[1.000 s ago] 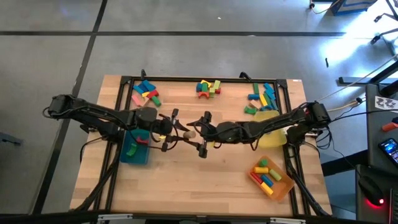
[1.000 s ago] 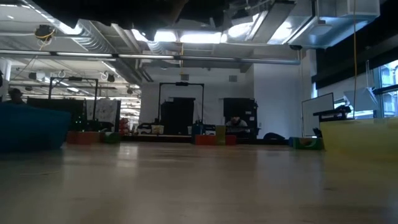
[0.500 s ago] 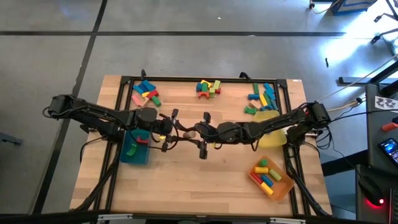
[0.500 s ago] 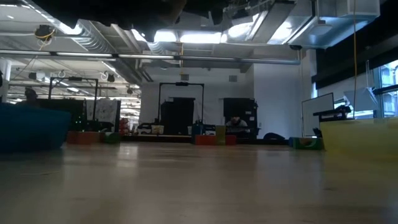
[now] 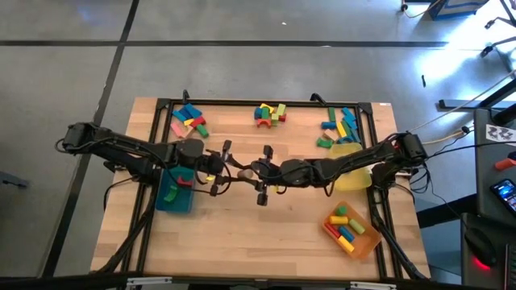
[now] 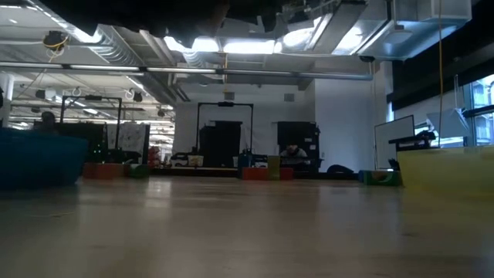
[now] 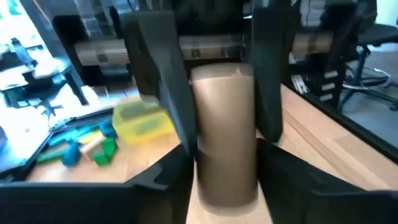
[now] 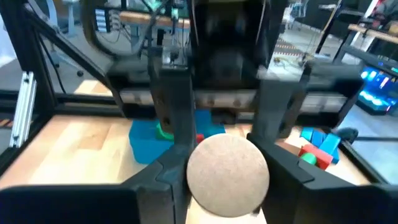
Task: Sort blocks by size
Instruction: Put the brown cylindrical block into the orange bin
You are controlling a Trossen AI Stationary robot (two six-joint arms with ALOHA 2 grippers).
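A tan wooden cylinder block (image 5: pixel 243 171) hangs level above the table's middle, between my two grippers, which face each other. My left gripper (image 5: pixel 234 171) reaches it from the left and is starting to open around the cylinder's left end (image 7: pixel 224 180). My right gripper (image 5: pixel 255 170) reaches it from the right and is shut on its right end, whose round face (image 8: pixel 227 168) shows in the right wrist view. Three heaps of coloured blocks (image 5: pixel 189 119), (image 5: pixel 270 113), (image 5: pixel 339 127) lie along the far edge. My left gripper has the cylinder's left end (image 7: pixel 214 186) between its two fingers, one on each curved side. The fingers come level from the table's left and lie along the cylinder. The cylinder is level and clear of the table. My right gripper pinches the cylinder's right end between its two fingers (image 8: pixel 174 143), one on each curved side, beside the round end face (image 8: pixel 227 158). The fingers come level from the table's right and lie along the cylinder. In the left wrist view they clasp its far end (image 7: pixel 224 81).
A teal tray (image 5: pixel 175 198) with a green and a red block stands under the left arm. A yellow tray (image 5: pixel 352 173) sits under the right arm. An orange tray (image 5: pixel 351 229) with several blocks is near right. A black frame (image 5: pixel 266 102) borders the table.
My right gripper's fingers have closed in on the cylinder's right end, which showed bare in the high view a second ago and is now mostly covered. Both arms have kept their place and the cylinder stays level between them.
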